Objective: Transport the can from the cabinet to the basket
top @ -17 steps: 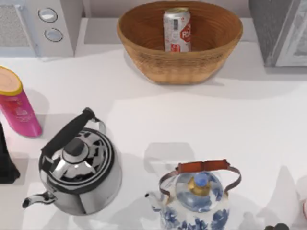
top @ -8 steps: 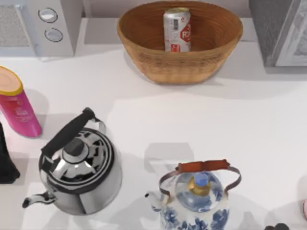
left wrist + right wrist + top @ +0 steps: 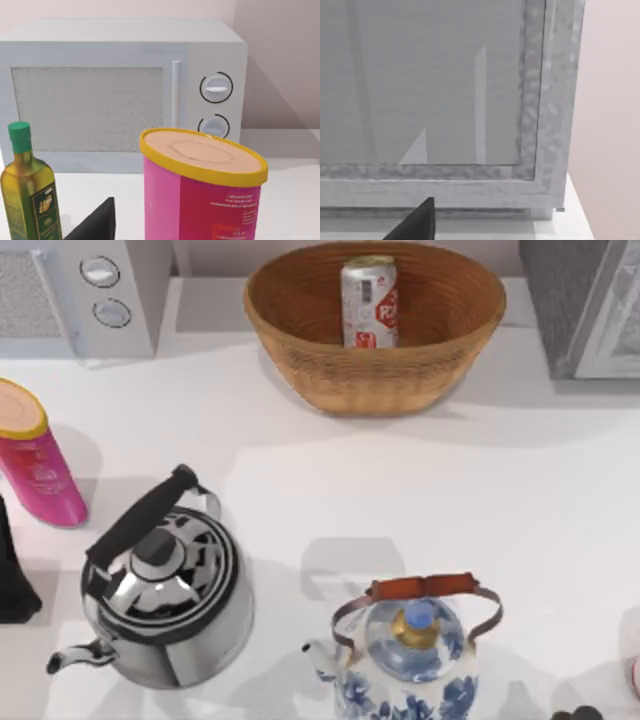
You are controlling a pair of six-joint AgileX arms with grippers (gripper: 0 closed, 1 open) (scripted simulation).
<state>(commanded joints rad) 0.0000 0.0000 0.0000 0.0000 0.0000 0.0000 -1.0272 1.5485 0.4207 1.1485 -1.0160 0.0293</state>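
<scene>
Right arm's shadow gone from the table's (image 3: 560,490) lower right corner, left arm (image 3: 12,580) unmoved

white table (image 3: 560,470), basket (image 3: 375,380), two kettles (image 3: 165,595)

The can (image 3: 369,302) is silver with a red and white label. The basket (image 3: 375,375) is tan-brown wicker, ribbed in coils. The surface (image 3: 420,500) is plain white. One kettle (image 3: 165,590) is mirror-bright chrome with a black handle and knob; the other kettle (image 3: 410,665) is white china patterned in blue flowers, with a reddish-brown handle grip and a blue and gold knob. The cylinder (image 3: 35,460) is pink with a yellow-rimmed tan top. The microwave (image 3: 125,90) is pale grey-white, its window speckled grey. The bottle (image 3: 30,197) is olive-green glass with a green cap. The cabinet (image 3: 445,100) is grey with a mottled frame.
</scene>
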